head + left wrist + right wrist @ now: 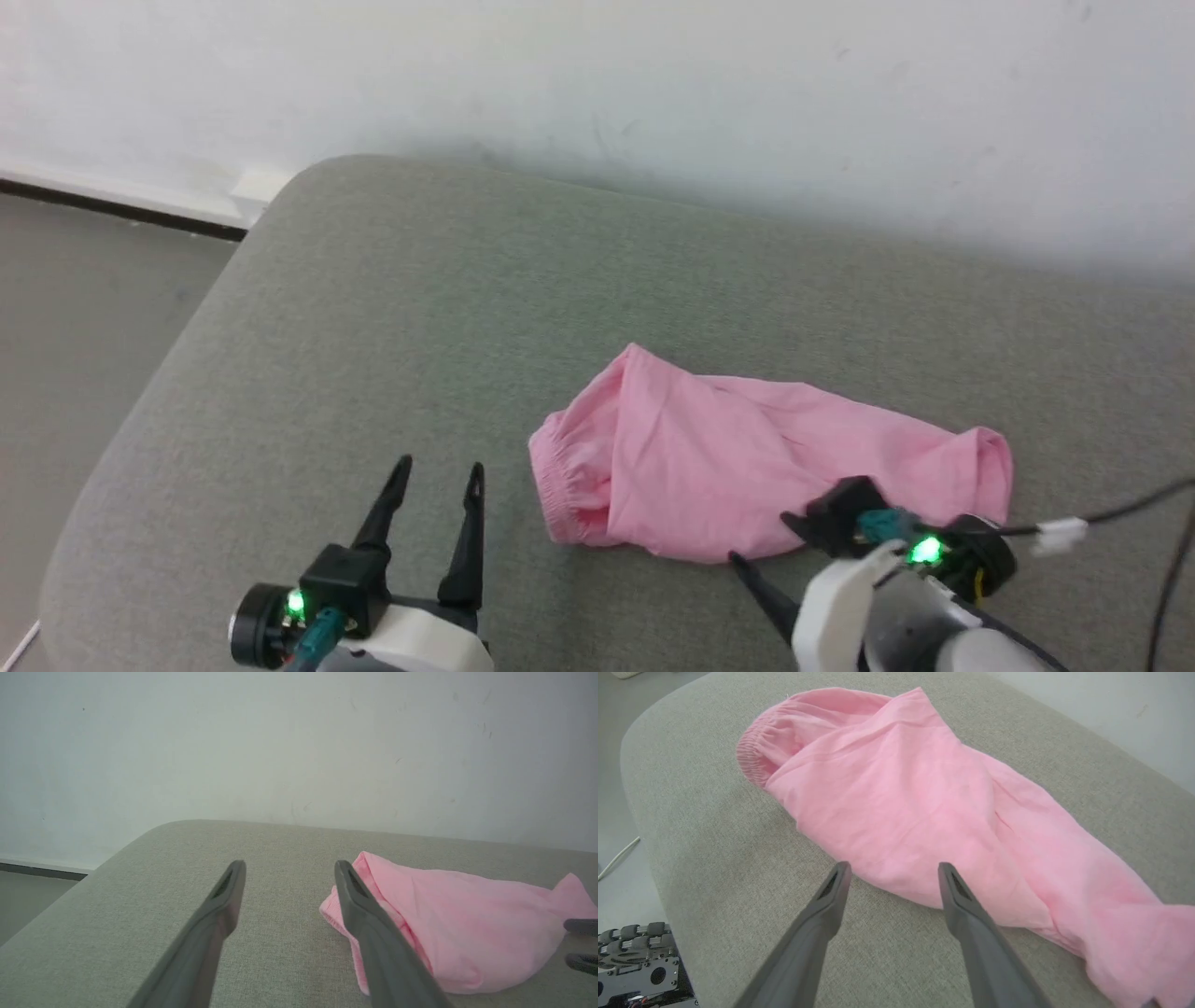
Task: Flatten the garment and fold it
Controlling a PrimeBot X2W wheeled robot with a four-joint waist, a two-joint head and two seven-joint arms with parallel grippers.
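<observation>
Lying bunched on the grey cushion (420, 327), the garment (747, 457) needs spreading. Right gripper (893, 870) hovers at its near edge, fingers wide and empty; left gripper (439, 471), fingers also parted, sits near the waistband (560, 481). Each should pinch one layer only, then pull apart.

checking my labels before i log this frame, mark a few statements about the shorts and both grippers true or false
1. The garment lies on the grey cushion. True.
2. The left gripper is shut on the garment. False: it is open and holds nothing, beside the waistband.
3. The right gripper is open, with its fingers pointing at the garment's near edge. True.
4. The garment is spread out flat. False: it lies bunched in a long, creased roll.
5. The waistband is at the garment's end on the robot's right. False: it is at the end on the robot's left.
</observation>
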